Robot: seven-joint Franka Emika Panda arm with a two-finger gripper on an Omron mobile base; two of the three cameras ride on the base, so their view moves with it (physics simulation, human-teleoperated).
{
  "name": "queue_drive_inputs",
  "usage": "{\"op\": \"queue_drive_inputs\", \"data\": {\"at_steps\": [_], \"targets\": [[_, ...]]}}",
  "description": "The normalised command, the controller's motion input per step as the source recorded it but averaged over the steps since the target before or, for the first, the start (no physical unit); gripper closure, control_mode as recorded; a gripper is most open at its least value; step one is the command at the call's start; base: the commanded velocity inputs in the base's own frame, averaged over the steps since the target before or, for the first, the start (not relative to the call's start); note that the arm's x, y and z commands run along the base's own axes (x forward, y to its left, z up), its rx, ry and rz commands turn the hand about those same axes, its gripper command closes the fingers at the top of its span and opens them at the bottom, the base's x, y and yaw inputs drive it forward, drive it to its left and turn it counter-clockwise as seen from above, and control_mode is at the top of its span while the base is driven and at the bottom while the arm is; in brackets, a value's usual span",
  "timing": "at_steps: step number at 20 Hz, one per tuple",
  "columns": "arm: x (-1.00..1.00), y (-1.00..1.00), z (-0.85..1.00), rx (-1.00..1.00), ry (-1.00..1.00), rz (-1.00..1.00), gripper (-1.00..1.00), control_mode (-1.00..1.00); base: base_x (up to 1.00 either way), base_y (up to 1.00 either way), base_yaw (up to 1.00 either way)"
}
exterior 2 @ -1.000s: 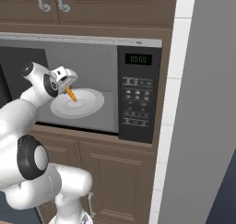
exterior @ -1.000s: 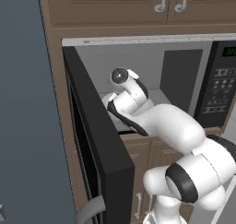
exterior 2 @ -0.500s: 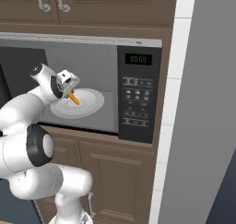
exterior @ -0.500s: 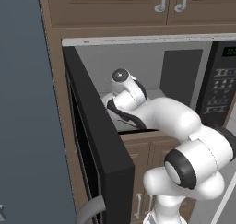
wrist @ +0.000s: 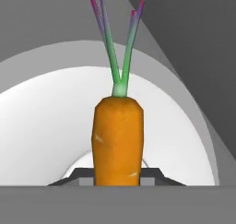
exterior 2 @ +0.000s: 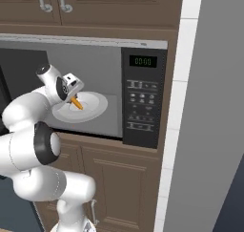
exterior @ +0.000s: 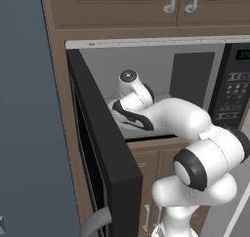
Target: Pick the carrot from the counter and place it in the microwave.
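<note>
The microwave (exterior 2: 143,102) stands open, its black door (exterior: 105,148) swung out to the left. My arm reaches into the grey cavity. My gripper (exterior 2: 74,98) is shut on the carrot (exterior 2: 76,103), which hangs thick end down just above the white round plate (exterior 2: 95,102). In the hand view the orange carrot (wrist: 117,135) rises between my dark fingertips (wrist: 78,174), its green stems pointing away over the plate (wrist: 46,126). In the left base view my wrist (exterior: 132,92) hides the carrot. The counter is out of view.
Brown wooden cabinets sit above (exterior 2: 95,6) and below (exterior 2: 124,178) the microwave. Its button panel with digital display (exterior 2: 143,61) is on the right. A tall grey wall (exterior 2: 209,131) stands further right, and a blue-grey panel (exterior: 29,109) stands left of the door.
The arm has reached deeper into the microwave. The carrot has moved a little right and down, closer to the plate, still held.
</note>
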Motion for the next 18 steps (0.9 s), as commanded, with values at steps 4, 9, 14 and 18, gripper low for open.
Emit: {"op": "queue_drive_inputs", "data": {"at_steps": [4,9,14,18], "targets": [[0.14,-0.06,-0.01,0.0,0.03,0.03,1.0,-1.0,0.0,0.0,0.0],[0.03,-0.07,-0.04,0.0,0.02,0.02,-1.0,-1.0,0.0,0.0,0.0],[-0.02,-0.06,0.0,0.0,0.0,0.0,-1.0,-1.0,0.0,0.0,0.0],[-0.03,-0.07,0.06,0.02,0.0,0.0,-1.0,-1.0,0.0,0.0,0.0]]}}
